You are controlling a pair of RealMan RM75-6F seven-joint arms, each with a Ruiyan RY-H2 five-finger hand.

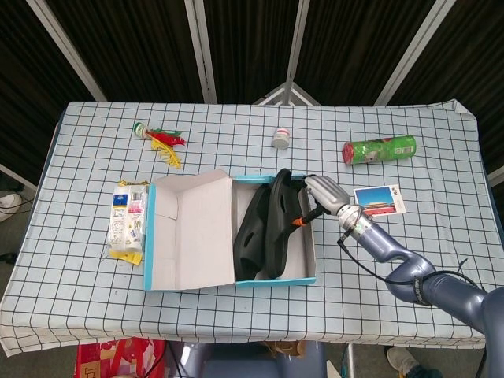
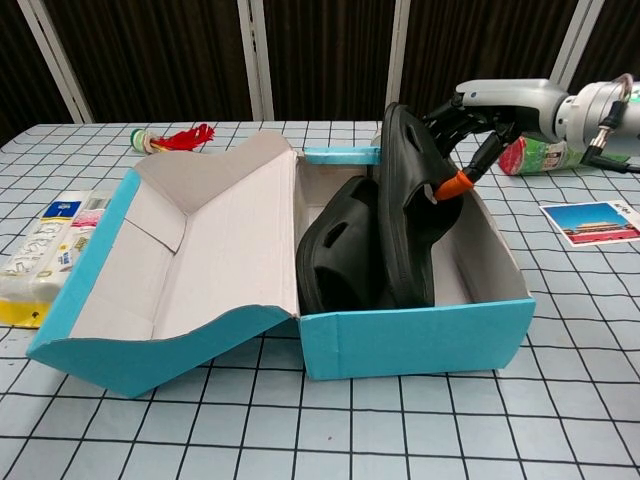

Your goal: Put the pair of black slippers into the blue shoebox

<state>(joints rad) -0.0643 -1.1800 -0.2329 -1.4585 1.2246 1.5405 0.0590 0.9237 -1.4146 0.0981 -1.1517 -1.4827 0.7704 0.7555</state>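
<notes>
The blue shoebox (image 1: pixel 268 281) (image 2: pixel 415 335) lies open mid-table, its lid (image 1: pixel 193 228) (image 2: pixel 200 250) folded out to the left. One black slipper (image 1: pixel 250 232) (image 2: pixel 340 245) leans inside against the left wall. The second black slipper (image 1: pixel 279 213) (image 2: pixel 405 200) stands on edge beside it, its top above the rim. My right hand (image 1: pixel 319 193) (image 2: pixel 490 105) grips that slipper's upper edge from the right, an orange-tipped finger pressed on its side. No view shows my left hand.
A green can (image 1: pixel 379 149) (image 2: pixel 535 155) lies at the back right, with a postcard (image 1: pixel 380 200) (image 2: pixel 590 222) right of the box. A small white jar (image 1: pixel 281 138) sits behind the box. A feather toy (image 1: pixel 160 140) (image 2: pixel 175 138) and tissue packs (image 1: pixel 128 220) (image 2: pixel 45 255) lie left.
</notes>
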